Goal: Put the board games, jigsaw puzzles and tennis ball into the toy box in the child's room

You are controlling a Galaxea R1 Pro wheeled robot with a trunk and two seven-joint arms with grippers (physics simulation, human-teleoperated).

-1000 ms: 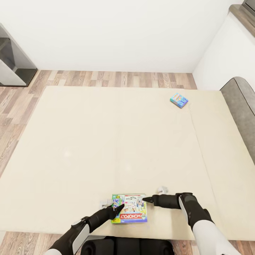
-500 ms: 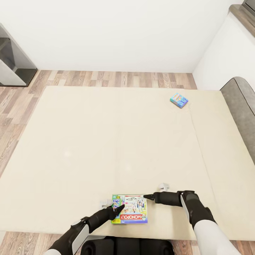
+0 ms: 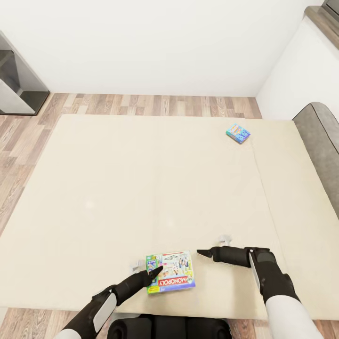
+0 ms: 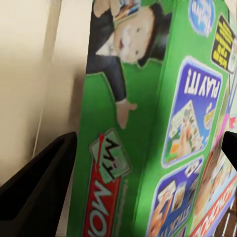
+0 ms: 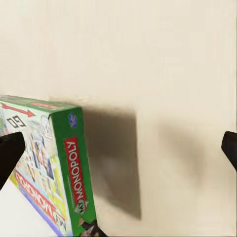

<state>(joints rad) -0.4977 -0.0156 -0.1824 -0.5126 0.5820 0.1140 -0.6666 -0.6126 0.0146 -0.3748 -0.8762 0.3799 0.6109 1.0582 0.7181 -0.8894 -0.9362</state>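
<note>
Two board games lie on the wide cream bed, which is ringed by wood-plank floor and white walls. A grey padded headboard runs along the bed's 3 o'clock edge, and a dark grey piece of furniture stands off at 10 o'clock.

Down at 6 o'clock on the bed, just in front of the robot, sits the green-edged Monopoly box; in the right wrist view one side of it is raised off the bed with a shadow beneath. The left gripper reaches in from 7 o'clock with its tip on the box's left edge. In the left wrist view the green side fills the gap between the two dark fingers, which stand wide apart on either side of it; whether they press on it I cannot tell.

The right gripper points toward 9 o'clock, just beside the box's right edge and apart from it. In the right wrist view its fingertips sit far apart with bare bed between them, holding nothing.

Far off at 1 o'clock near the headboard rests the small teal-blue game box, well apart from both arms.
</note>
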